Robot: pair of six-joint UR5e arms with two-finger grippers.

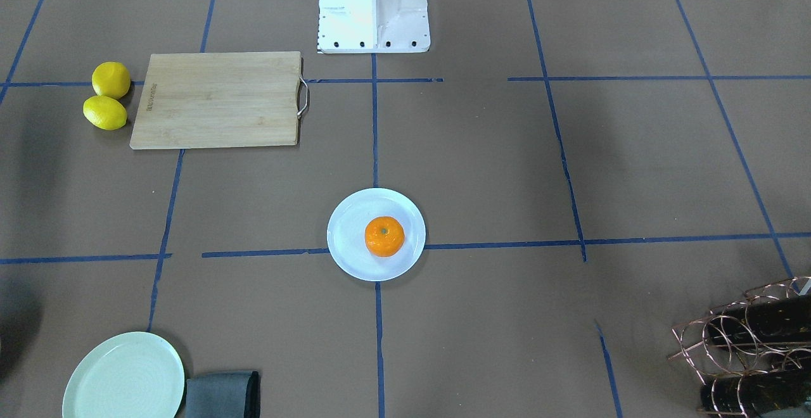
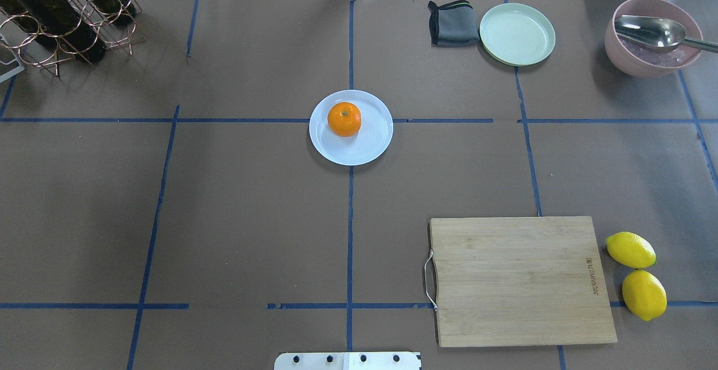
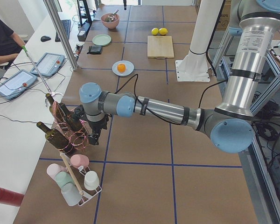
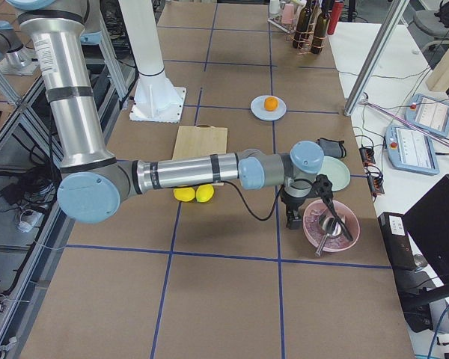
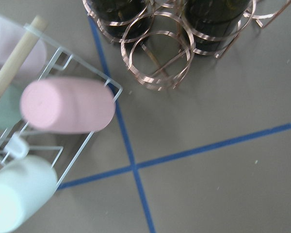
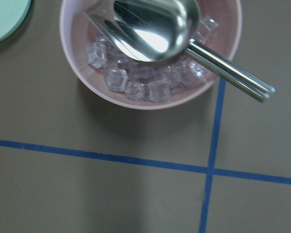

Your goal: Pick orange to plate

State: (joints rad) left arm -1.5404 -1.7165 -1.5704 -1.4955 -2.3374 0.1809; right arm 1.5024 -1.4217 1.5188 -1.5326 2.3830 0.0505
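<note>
The orange (image 2: pixel 344 119) rests on the pale bluish-white plate (image 2: pixel 371 140) at the middle of the table, its stem dimple up, also seen in the front view as the orange (image 1: pixel 384 236) on the plate (image 1: pixel 347 228). Neither gripper is near it. My left gripper (image 3: pixel 94 139) hangs well above the table beside the wine rack (image 3: pixel 65 128), far from the plate. Next to the pink bowl (image 4: pixel 329 224), my right gripper (image 4: pixel 292 218) points down. Both show only in side views, and they are open.
A wooden cutting board (image 2: pixel 519 280) lies on my right with two lemons (image 2: pixel 636 274) beside it. A mint-green plate (image 2: pixel 516 33), a grey cloth (image 2: pixel 451 22) and the pink bowl (image 6: pixel 150 53) with ice and a ladle stand far right. A cup rack (image 5: pixel 48 121) stands by the wine rack.
</note>
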